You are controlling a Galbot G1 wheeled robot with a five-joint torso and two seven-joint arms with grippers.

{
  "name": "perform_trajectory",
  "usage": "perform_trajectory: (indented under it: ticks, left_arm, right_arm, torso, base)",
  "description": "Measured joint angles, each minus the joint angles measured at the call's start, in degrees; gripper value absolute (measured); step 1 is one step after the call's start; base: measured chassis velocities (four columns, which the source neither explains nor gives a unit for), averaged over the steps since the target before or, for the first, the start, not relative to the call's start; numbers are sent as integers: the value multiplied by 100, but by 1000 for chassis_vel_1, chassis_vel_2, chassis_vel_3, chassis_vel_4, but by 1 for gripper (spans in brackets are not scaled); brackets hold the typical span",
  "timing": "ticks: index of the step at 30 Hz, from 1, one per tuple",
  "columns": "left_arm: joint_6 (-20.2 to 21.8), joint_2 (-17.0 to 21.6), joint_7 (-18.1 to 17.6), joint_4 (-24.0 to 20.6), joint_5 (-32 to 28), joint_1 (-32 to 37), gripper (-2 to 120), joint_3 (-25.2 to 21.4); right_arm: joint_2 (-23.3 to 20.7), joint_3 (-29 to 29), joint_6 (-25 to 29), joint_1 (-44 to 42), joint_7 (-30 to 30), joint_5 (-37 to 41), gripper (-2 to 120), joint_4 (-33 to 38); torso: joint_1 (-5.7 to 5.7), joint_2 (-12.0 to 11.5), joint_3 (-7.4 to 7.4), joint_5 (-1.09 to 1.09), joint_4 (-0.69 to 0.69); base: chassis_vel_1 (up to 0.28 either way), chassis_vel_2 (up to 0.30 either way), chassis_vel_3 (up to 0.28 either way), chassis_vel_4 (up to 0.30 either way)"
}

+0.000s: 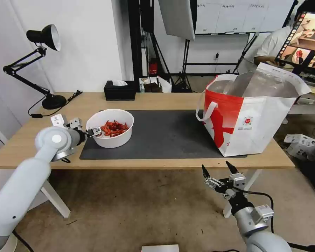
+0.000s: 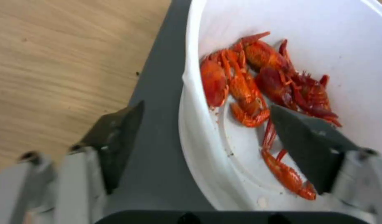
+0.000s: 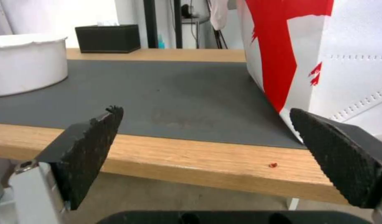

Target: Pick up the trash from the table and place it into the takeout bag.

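Head view. The table (image 1: 157,101) carries a dark grey mat (image 1: 164,134) at its centre. The white bowl (image 1: 110,127), holding red crayfish shells (image 1: 113,127), stands on the mat's 9 o'clock end. The takeout bag (image 1: 252,115) stands upright and open at the mat's 3 o'clock end, well apart from the bowl, foil lining exposed. The left gripper (image 1: 93,132) sits at the bowl's 9 o'clock rim. The right gripper (image 1: 218,169) hangs off the table's near edge, at 6 o'clock from the bag, fingers spread and empty. A black tissue box (image 1: 119,90) sits at 12 o'clock from the bowl, and a black desk lamp (image 1: 42,63) at 10 o'clock (both near the far edge).

Left wrist view. The left gripper (image 2: 203,133) straddles the bowl (image 2: 282,37) wall: one finger is outside over the mat (image 2: 157,109), the other inside above the shells (image 2: 261,81). The claw is spread; no pad contact with the wall can be confirmed.

Right wrist view. The right gripper (image 3: 207,137) is spread wide, nothing between its pads. Beyond them lie the table edge (image 3: 191,161), the mat (image 3: 166,96), the bowl (image 3: 27,65) on one side and the bag (image 3: 323,56) on the other. The tissue box (image 3: 108,38) stands behind.
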Motion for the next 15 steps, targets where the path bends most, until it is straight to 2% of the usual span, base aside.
perform_trajectory:
  ticks: [1,3,5,6,8,10,12,14,15]
  left_arm:
    - [-18,0,-3,8,4,-19,68,23]
    - [-33,0,-3,8,6,-27,65,31]
    - [-61,-26,-34,6,11,-33,55,36]
    - [-61,-26,-34,6,11,-33,55,36]
    - [-80,-49,-48,-5,13,-32,45,38]
    - [-91,-49,-50,-10,17,-26,42,38]
    - [-145,-30,-48,-21,32,6,30,38]
    - [-159,-26,-45,-24,34,12,27,36]
    - [-180,-20,-39,-34,35,21,22,30]
  right_arm:
    - [0,0,0,0,0,0,100,0]
    - [1,0,0,0,0,0,100,0]
    - [0,0,0,0,0,0,100,0]
    - [0,0,0,0,0,0,100,0]
    - [0,0,0,0,0,0,100,0]
    - [0,0,0,0,0,0,100,0]
    - [0,0,0,0,0,0,100,0]
    - [0,0,0,0,0,0,100,0]
    - [0,0,0,0,0,0,100,0]
  torso:
    - [0,0,0,0,0]
    - [0,0,0,0,0]
    - [0,0,0,0,1]
    - [0,0,0,0,1]
    - [0,0,0,0,0]
    - [0,0,0,0,0]
    - [0,0,0,0,0]
    - [0,0,0,0,1]
    - [0,0,0,0,1]
  base:
    - [0,0,0,0]
    - [0,0,0,0]
    - [0,0,0,0]
    - [0,0,0,0]
    - [0,0,0,0]
    - [0,0,0,0]
    - [0,0,0,0]
    - [0,0,0,0]
    - [0,0,0,0]
